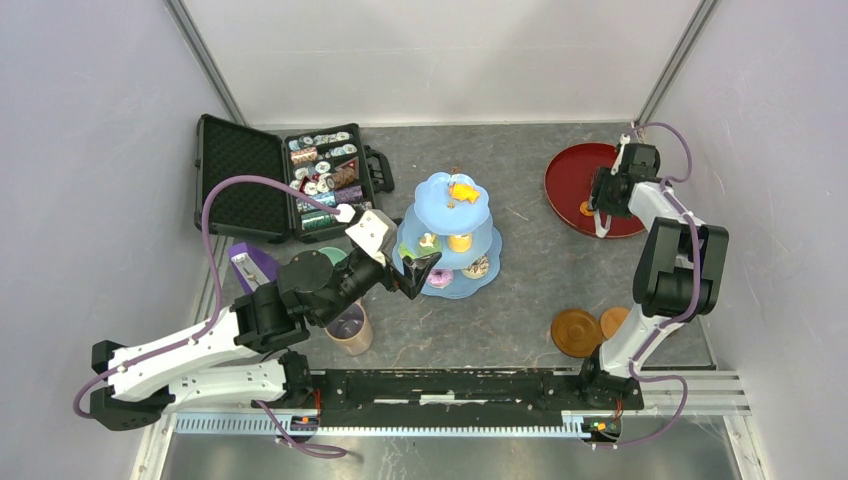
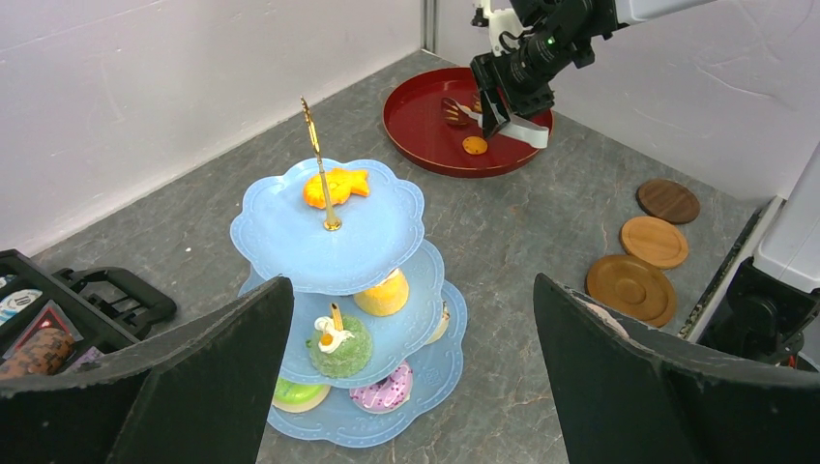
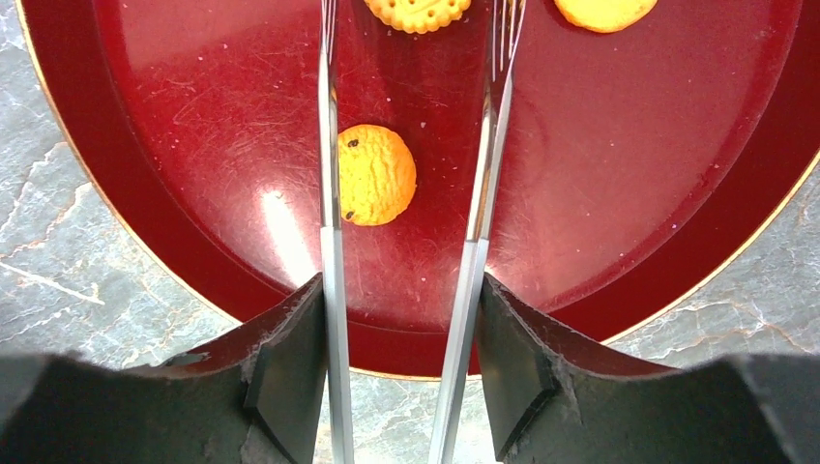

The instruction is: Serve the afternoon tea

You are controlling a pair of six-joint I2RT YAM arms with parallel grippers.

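The pale-blue three-tier cake stand [image 1: 448,235] stands mid-table and also shows in the left wrist view [image 2: 280,227]. It holds an orange biscuit [image 2: 334,186] on top, a yellow cake [image 2: 384,295] and a green cake [image 2: 340,348] in the middle, and a pink donut [image 2: 384,390] at the bottom. My left gripper [image 1: 415,270] is open and empty, just near-left of the stand. My right gripper [image 1: 600,195] is shut on silver tongs [image 3: 329,193] over the dark-red tray [image 3: 629,193]. An orange biscuit [image 3: 377,174] lies between the open tong arms. The tan mug [image 1: 350,328] stands under my left arm.
Brown coasters [image 1: 577,332] lie at the near right; three show in the left wrist view [image 2: 630,287]. An open black case of tins [image 1: 290,175] sits at the far left. A purple object [image 1: 250,265] lies beside my left arm. Two more biscuits [image 3: 418,12] lie on the tray.
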